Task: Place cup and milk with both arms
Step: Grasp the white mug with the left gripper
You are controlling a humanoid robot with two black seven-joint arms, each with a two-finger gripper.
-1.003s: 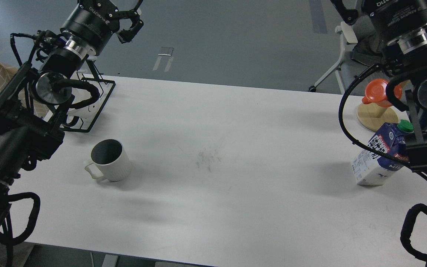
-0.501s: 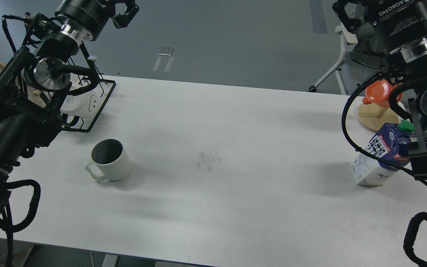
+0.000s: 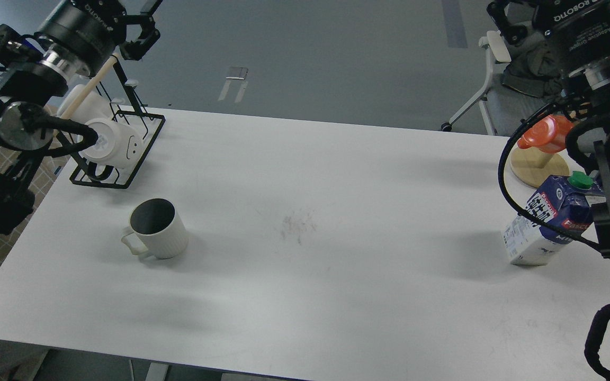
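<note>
My two arms hang raised at either end of the white table, with nothing in hand. My left gripper shows its fingers spread and empty at the top of the view. The cup stands upright on the table below and a little to the right of that gripper, well apart from it, its handle turned to the left and its dark mouth open to a grasp from above. Just under the left gripper a black wire rack holds a white mug tipped on its side.

My right gripper is cut by the frame's top edge; I cannot tell how its fingers are set. The milk carton stands below it, near the table's right edge, partly behind my own forearm and cable. Between the two sits an orange mug on a wooden stand.

Each item sits on its own arm's side, which suits a two-armed pickup; neither has been grasped yet.
</note>
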